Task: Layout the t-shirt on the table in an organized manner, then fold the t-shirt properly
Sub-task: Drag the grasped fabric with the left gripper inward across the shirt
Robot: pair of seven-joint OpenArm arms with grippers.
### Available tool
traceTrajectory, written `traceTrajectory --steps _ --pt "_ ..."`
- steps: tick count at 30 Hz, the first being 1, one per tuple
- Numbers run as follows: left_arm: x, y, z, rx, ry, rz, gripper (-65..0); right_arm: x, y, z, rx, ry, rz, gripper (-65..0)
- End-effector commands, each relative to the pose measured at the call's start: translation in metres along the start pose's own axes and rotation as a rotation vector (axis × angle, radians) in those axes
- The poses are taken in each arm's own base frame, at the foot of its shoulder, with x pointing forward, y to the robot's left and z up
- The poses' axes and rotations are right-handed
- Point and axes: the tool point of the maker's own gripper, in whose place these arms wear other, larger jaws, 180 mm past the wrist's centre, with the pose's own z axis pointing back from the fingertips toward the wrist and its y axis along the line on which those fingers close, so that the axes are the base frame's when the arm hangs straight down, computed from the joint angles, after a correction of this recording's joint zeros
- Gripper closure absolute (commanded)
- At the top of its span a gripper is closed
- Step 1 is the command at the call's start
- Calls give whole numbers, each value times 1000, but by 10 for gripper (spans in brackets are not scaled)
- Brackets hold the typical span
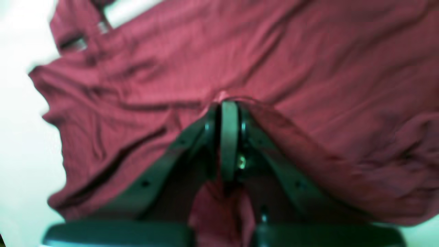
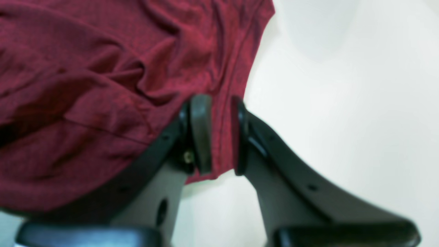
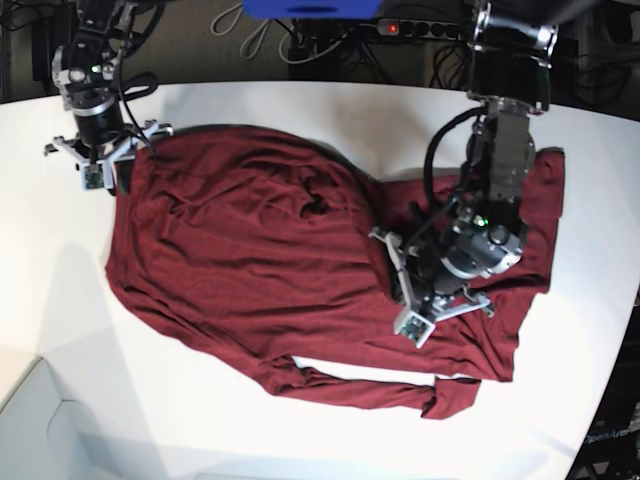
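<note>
Left wrist view: the left hand (image 1: 229,106) pinches a fold of the t-shirt (image 1: 308,68).
Right wrist view: the right hand (image 2: 216,103) is part open above the shirt's edge over the glossy white desk (image 2: 343,103).
Base view: the shirt lies crumpled mid-desk; cables (image 3: 290,40) trail behind.

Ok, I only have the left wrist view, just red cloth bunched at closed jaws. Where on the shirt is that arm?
Observer: The left gripper pinches the t-shirt where the body meets the sleeve, on the base view's right.
Operator: And the other arm?
Observer: The right gripper is at the shirt's top-left corner in the base view, with the cloth edge below its part-open jaws.
Operator: Is it flat?
Observer: No. One long sleeve trails along the near side on the table.
</note>
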Motion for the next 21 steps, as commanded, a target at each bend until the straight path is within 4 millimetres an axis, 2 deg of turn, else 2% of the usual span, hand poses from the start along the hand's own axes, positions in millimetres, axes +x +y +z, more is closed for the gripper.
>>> traceTrajectory --steps 1,4,7,13,15,21 --pt "22 8 6 22 -55 -5 -3 12 -5 1 -8 -45 10 -118" --pt "31 2 8 14 -81 2 -3 13 -8 1 -10 -45 22 -118" --pt "32 -2 5 3 -83 14 -3 13 -8 1 -10 -45 22 -118" --pt "41 1 -7 -6 -127 35 -3 13 -8 1 -10 -45 22 -119" --pt "57 2 -8 -6 -162 42 -3 14 -8 0 -10 -47 22 -119" --pt "62 9 -33 -24 -112 66 -5 19 -9 -2 -12 -59 21 -119"
